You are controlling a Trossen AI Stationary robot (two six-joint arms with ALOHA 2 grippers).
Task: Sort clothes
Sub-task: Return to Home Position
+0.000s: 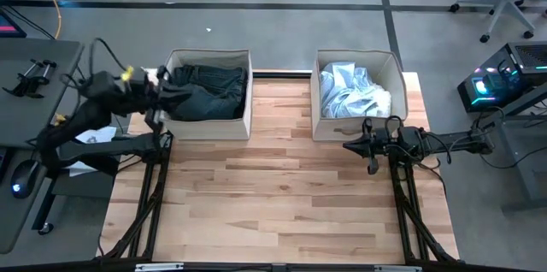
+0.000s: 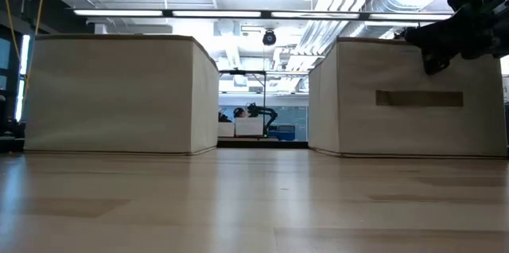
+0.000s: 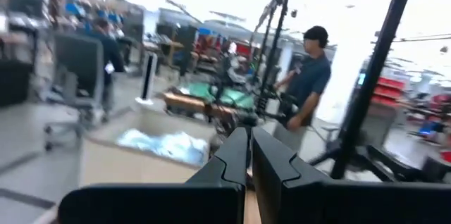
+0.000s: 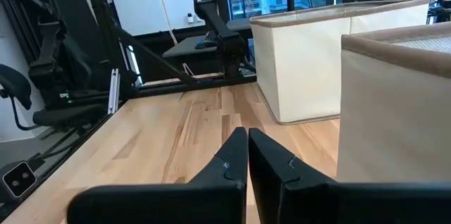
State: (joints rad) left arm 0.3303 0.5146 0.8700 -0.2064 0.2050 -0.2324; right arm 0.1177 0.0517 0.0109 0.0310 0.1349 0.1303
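Note:
Dark grey and black clothes [image 1: 205,92] lie heaped in the left beige bin [image 1: 248,118]. White and pale blue clothes [image 1: 352,91] lie in the right beige bin [image 1: 314,101] and also show in the left wrist view [image 3: 163,145]. My left gripper [image 1: 161,94] is shut and empty, raised at the left bin's left wall; its shut fingers show in the left wrist view [image 3: 249,155]. My right gripper [image 1: 349,145] is shut and empty, just in front of the right bin's near wall, pointing toward the table's left edge [image 4: 246,150].
The two bins stand side by side at the table's far edge with a gap between them [image 2: 262,126]. Bare wood tabletop [image 1: 273,204] lies in front of them. A person [image 3: 306,76] stands in the room beyond the table. A side table [image 1: 34,75] stands at the left.

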